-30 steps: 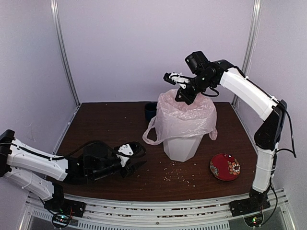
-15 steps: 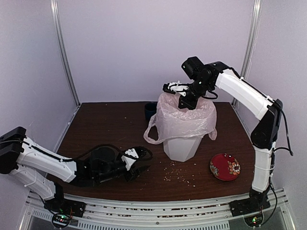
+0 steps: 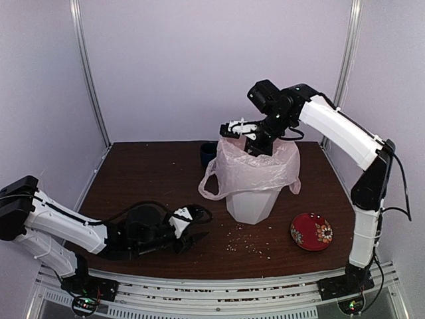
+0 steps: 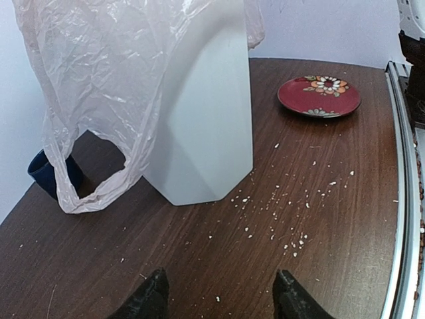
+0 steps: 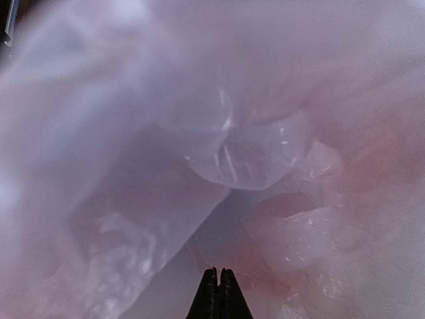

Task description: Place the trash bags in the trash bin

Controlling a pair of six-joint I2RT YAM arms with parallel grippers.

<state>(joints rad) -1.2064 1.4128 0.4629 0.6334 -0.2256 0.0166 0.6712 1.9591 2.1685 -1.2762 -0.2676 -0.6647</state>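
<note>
Pink bag [image 5: 232, 153] interior; right wrist only

Dark brown wood-grain table [image 3: 153, 179] noted, enclosed on three sides. A plain pale lilac back wall [image 3: 212, 66] is seen behind the table's far edge, and matching side walls [image 3: 40, 100] are set to the table's left and right. Two slim metal uprights [image 3: 89, 73] are fixed at the table's far corners, where the walls meet. A ribbed silver rail [image 3: 219, 292] is run along the table's near edge. Pale crumbs [image 3: 249, 242] are scattered over the table's near half. Light is even and diffuse; a soft sheen is recorded on the tabletop, and only faint shadows are cast.
</note>
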